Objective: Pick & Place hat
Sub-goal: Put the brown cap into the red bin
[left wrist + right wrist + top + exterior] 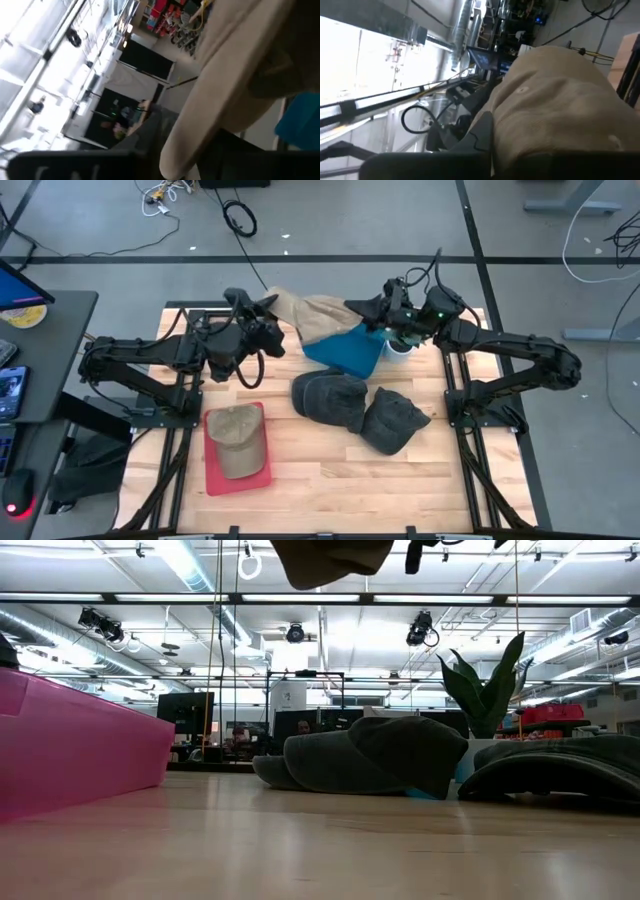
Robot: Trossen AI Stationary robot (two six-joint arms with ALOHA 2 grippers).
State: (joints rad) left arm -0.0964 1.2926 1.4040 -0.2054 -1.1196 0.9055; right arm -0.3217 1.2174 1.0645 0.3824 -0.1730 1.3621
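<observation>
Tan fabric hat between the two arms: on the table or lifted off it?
Lifted. The tan fabric hat hangs between the left gripper and right gripper; the low view shows it high above the wooden table.

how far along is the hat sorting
Done: one tan hat lies in the red tray. In hand: a beige hat hangs above the table between the left gripper and right gripper, whose fingers are shut on it. Left: two dark hats on the table.

Lab or workshop: exposed ceiling ducts [60, 625], strip lights [190, 565], floor cables [238, 220], monitors [185, 712]
</observation>
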